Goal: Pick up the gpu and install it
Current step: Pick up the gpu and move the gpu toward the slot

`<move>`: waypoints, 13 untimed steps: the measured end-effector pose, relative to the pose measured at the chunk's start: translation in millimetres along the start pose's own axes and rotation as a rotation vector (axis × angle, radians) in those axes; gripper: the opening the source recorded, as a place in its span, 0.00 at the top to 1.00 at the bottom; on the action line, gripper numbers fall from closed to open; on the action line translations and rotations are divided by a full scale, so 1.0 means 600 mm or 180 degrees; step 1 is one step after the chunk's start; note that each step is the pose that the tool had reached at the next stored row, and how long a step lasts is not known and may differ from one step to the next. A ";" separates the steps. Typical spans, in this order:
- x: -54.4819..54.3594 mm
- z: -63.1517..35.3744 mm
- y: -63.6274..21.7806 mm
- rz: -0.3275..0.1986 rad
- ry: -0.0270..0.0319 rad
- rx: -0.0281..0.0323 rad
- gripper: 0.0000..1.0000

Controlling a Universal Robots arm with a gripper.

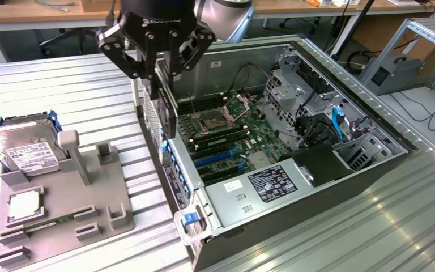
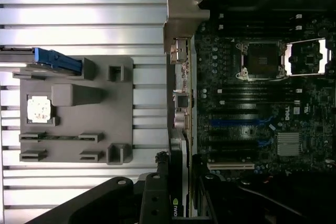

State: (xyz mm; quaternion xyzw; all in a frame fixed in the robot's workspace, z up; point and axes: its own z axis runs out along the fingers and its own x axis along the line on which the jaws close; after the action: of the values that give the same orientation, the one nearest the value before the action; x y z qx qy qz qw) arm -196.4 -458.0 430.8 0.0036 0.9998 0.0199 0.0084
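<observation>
Exterior view: the gripper point(image 1: 163, 71) is clamped on the top edge of the gpu point(image 1: 166, 110). The gpu hangs upright over the open case point(image 1: 278, 226), at the wall nearest the tray point(image 1: 115, 198). The drive point(image 1: 21, 150) sits at the tray's far corner.

Wrist view: the fingers point(image 2: 159, 190) pinch the gpu point(image 2: 176, 205) edge-on, in line with that case wall and just beside the motherboard point(image 2: 252, 108). The tray point(image 2: 121, 108) lies apart on the worktop point(image 2: 79, 30).

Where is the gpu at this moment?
In the exterior view the gpu is held upright in the gripper, top centre, above the rear edge of the open computer case, on the exterior view's left of the motherboard.
</observation>
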 end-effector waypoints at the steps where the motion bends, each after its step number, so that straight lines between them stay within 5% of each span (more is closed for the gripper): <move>1: -0.007 0.000 0.000 -0.0001 0.0000 0.0000 0.73; 13: -0.107 0.002 0.001 -0.0024 0.0001 0.0000 0.73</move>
State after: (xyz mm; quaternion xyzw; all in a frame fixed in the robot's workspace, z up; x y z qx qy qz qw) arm -132.2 -457.9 430.9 -0.0002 0.9998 0.0200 0.0083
